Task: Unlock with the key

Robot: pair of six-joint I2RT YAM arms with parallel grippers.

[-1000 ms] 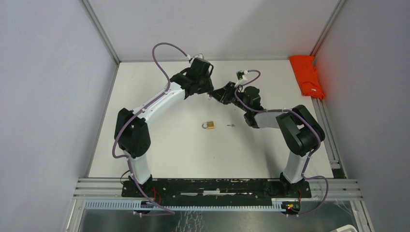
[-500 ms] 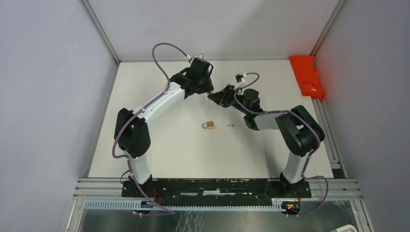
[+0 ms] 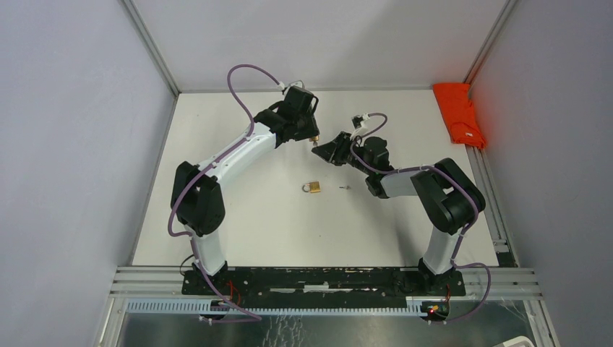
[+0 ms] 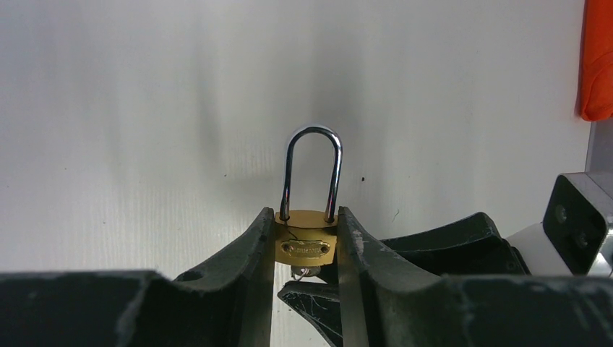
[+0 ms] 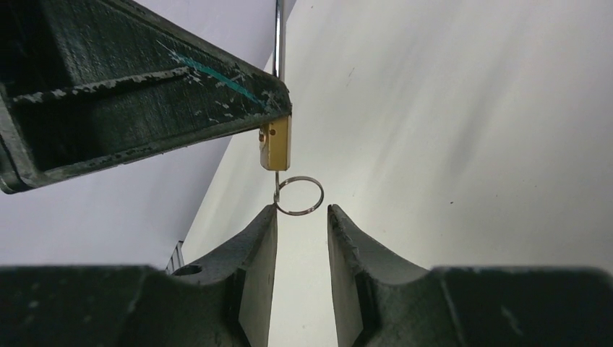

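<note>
The padlock [image 4: 306,244] is gripped by its brass body in the left hand [image 4: 304,215], above the table [image 3: 253,210]. The key [image 5: 277,185] is seen in its keyhole, with the ring [image 5: 299,195] just ahead of the right hand [image 5: 302,219], whose fingers are parted and empty; the key lines up with that gap.

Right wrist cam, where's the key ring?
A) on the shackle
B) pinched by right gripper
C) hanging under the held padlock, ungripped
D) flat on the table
C: key ring hangs below the padlock in the left gripper; the right gripper has its fingers apart just short of it.
</note>
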